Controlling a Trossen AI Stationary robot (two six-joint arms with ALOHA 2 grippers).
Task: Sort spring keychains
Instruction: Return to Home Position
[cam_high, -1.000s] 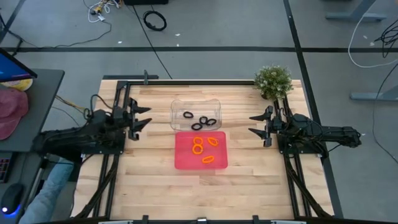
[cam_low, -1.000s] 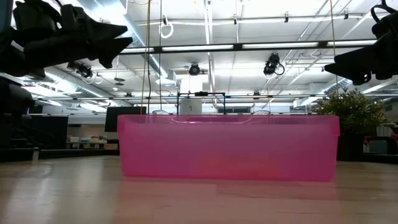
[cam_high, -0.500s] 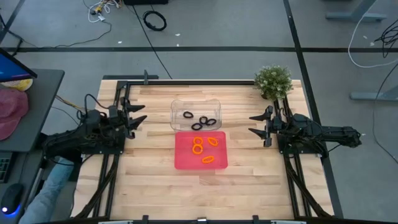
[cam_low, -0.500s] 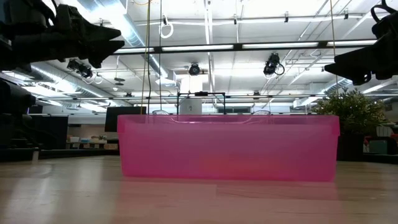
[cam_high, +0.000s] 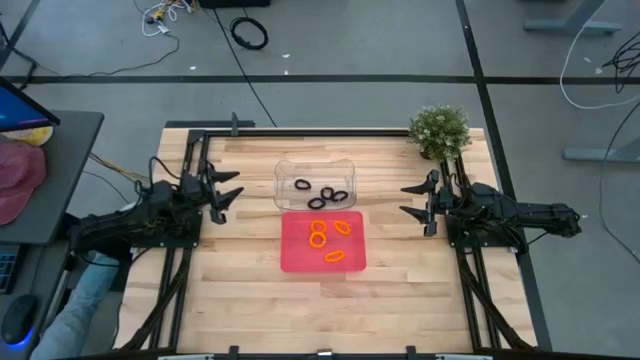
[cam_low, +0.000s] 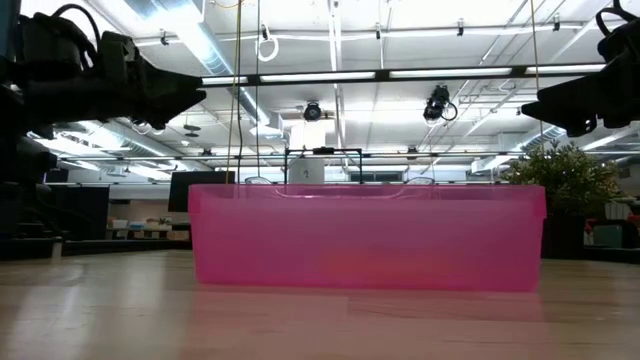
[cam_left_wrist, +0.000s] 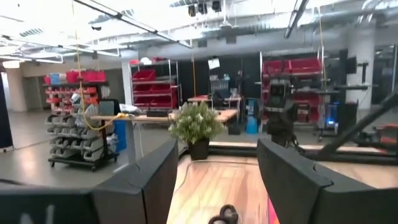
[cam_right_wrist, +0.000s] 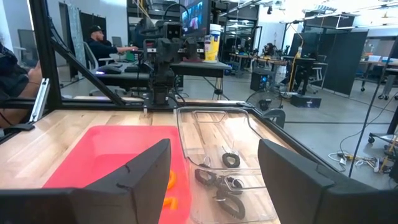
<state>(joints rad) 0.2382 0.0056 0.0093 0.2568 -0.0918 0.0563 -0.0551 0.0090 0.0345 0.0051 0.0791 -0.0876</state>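
Several black spring keychains lie in a clear tray at the middle of the table. Several orange ones lie in the red tray just on its near side. My left gripper hovers open over the table's left part, well left of both trays. My right gripper hovers open on the right, facing the trays. The right wrist view shows black keychains on the clear tray's floor and an orange one in the red tray. In the low view the red tray's wall hides the keychains.
A potted plant stands at the table's far right corner, close behind my right arm. Bare wood lies to the left, right and near side of the trays. A large black cable coil lies on the floor beyond the table.
My left gripper drew back a little toward the table's left edge, then came forward again toward the trays and now sits slightly lower. It stayed open. The keychains and trays have not moved.
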